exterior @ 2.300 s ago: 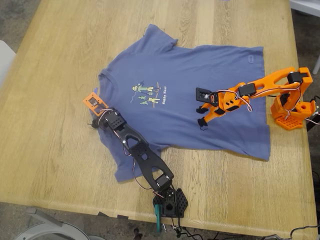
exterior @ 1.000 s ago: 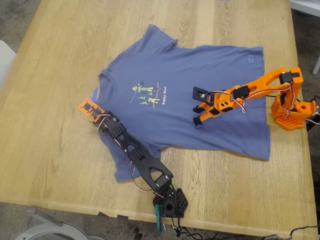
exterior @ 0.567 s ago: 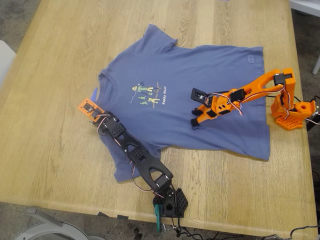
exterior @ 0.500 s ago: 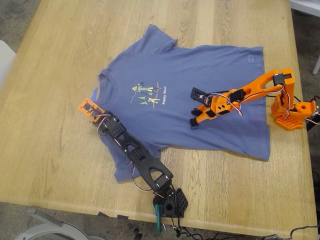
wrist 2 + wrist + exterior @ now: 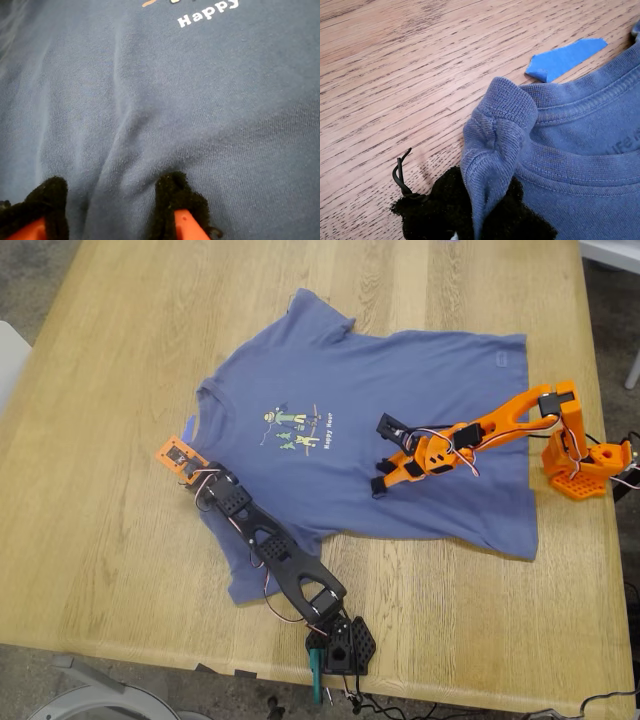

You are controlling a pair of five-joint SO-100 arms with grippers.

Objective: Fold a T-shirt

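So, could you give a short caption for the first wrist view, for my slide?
My first gripper pinches the T-shirt collar into a bunched fold, beside blue tape on the table.

T-shirt point(image 5: 380, 420): flat on table point(image 5: 110, 520).
Tape scrap point(image 5: 565, 59): on table, just beside collar.

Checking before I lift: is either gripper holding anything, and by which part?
My first gripper is pinching the T-shirt by its collar. My second gripper presses open on the shirt's middle, holding nothing.
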